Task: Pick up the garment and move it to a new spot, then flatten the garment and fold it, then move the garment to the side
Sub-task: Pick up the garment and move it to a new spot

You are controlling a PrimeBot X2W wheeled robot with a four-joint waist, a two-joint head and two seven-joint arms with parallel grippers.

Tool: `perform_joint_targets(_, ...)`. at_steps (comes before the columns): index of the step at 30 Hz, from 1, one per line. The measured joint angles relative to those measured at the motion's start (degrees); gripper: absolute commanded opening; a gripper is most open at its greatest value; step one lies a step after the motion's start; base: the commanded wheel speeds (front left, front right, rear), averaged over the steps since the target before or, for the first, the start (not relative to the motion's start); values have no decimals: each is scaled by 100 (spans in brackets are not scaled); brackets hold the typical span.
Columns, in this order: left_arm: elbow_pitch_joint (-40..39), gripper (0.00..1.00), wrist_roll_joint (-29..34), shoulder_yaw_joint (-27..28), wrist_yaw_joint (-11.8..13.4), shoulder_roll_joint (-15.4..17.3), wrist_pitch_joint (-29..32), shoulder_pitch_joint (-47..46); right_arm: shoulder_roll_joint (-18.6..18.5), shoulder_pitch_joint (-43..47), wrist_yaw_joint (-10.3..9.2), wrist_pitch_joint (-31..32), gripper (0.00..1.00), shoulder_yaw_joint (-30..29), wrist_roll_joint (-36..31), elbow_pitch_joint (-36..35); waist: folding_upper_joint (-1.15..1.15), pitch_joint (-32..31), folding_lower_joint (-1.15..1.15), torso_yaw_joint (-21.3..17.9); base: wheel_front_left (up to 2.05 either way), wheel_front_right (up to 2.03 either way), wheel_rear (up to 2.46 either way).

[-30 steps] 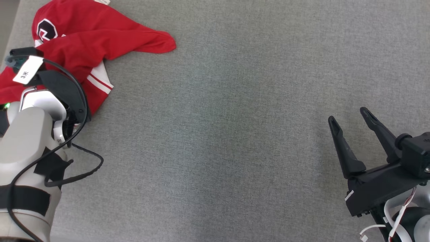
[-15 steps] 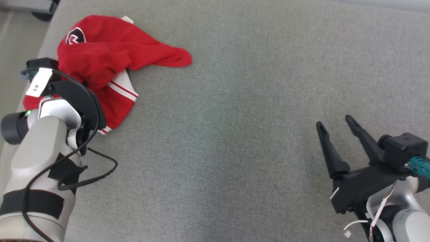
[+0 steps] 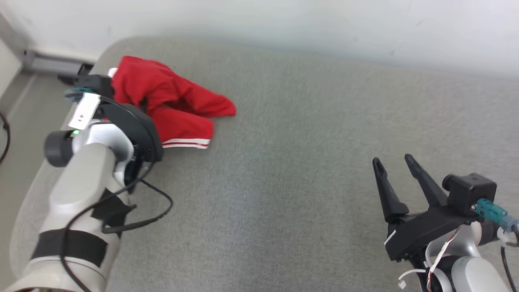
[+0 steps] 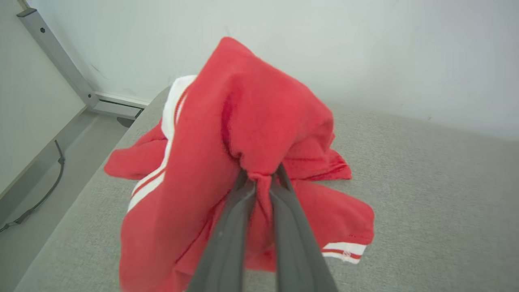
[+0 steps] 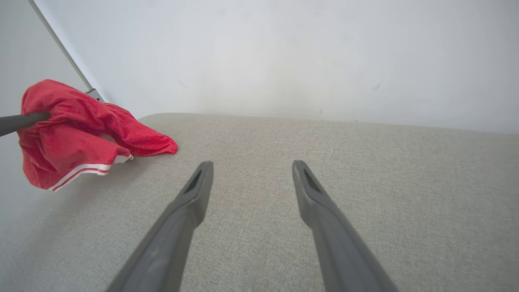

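Note:
The garment is red with white stripes at its hem and hangs bunched over the far left corner of the grey padded surface. In the left wrist view my left gripper is shut on a pinched fold of the garment, which is lifted and drapes down around the fingers. From the right wrist view the garment hangs at the left, partly above the surface. My right gripper stands open at the lower right, well away from the cloth, with nothing between its fingers.
A pale wall runs along the far edge of the surface. To the left is the floor with a metal frame leg and a dark cable. My left arm's loose cable hangs over the surface.
The head camera has tilted up, bringing the wall into view. My left gripper has raised the garment, which now hangs more bunched. The right gripper stays open.

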Motion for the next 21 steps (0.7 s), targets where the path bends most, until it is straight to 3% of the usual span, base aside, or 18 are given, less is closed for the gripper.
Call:
perform_joint_targets(8, 14, 0, 1, -258, -200, -196, -46, 374, 80, 166, -1, -214, 100, 102, 18, 250, 0, -564, 0, -424, 0, 0, 0)
perform_joint_targets(21, -520, 0, -25, -808, -302, -294, -77, 614, 84, 641, -49, -302, 100, 105, 16, 41, 0, -1074, 1, -1557, 0, 0, 0)
